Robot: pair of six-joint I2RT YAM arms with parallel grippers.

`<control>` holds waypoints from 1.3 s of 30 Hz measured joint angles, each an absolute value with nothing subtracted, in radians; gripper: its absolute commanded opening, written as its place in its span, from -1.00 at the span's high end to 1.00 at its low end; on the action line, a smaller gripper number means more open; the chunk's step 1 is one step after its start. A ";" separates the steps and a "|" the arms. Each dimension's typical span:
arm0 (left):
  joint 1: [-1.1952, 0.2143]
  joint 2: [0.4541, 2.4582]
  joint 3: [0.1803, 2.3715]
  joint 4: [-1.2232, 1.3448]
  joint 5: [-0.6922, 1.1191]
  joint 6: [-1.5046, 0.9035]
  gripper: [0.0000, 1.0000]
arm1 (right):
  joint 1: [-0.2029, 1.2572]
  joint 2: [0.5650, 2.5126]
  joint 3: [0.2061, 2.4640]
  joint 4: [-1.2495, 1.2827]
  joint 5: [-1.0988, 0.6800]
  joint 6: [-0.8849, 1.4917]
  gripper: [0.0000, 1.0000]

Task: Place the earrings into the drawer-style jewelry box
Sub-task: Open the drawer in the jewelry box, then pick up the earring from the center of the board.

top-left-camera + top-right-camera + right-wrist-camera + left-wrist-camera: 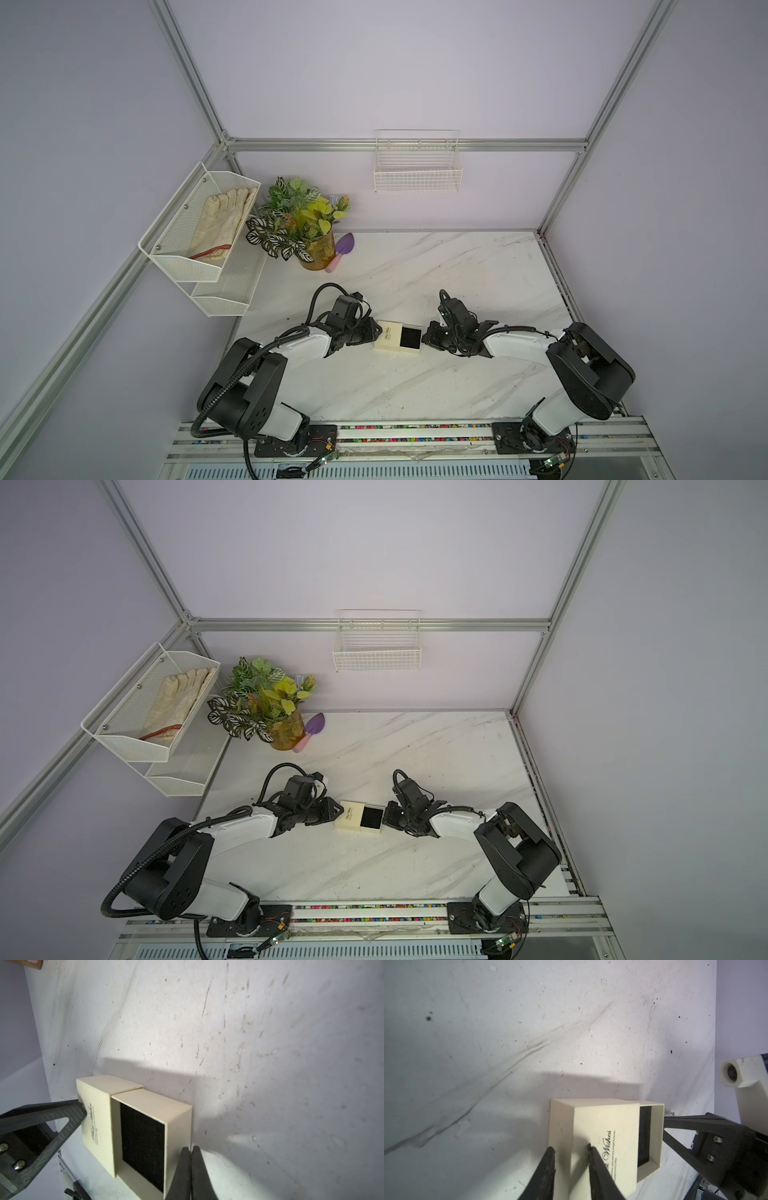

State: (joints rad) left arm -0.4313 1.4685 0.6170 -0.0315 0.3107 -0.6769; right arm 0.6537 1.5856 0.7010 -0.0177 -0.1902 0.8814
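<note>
Lilac-walled cell with an aluminium frame and a white marble-look counter (457, 270), scuffed and speckled in the wrist views. At the back corner stand a potted plant (299, 224) and a purple trowel (343, 247). A mesh shelf (178, 266) on the side wall carries a glove (224, 220). A wire basket (417, 174) hangs on the back wall.

The box (398, 337) sits mid-counter between the two arms in both top views. Its tray (178, 1126) is slid partly out toward the right arm, with the black lining exposed.

Left gripper (570, 1149): at the sleeve end away from the tray. Its fingers (591, 1153) stand narrowly apart with the sleeve's end edge between them, one on the lettered top and the other at the end wall. It reads as loose around that edge.

Right gripper (190, 1148): fingers pressed together, with the tips just beside the tray's end wall. Whether anything is pinched between them cannot be told.

The earrings (669, 1112) cannot be made out on the counter. They are too small to find in the top views.
</note>
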 measured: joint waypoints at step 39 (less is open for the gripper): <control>-0.431 1.232 0.666 -0.236 0.151 -0.612 -0.44 | 0.654 1.357 0.653 -0.241 0.017 0.501 0.35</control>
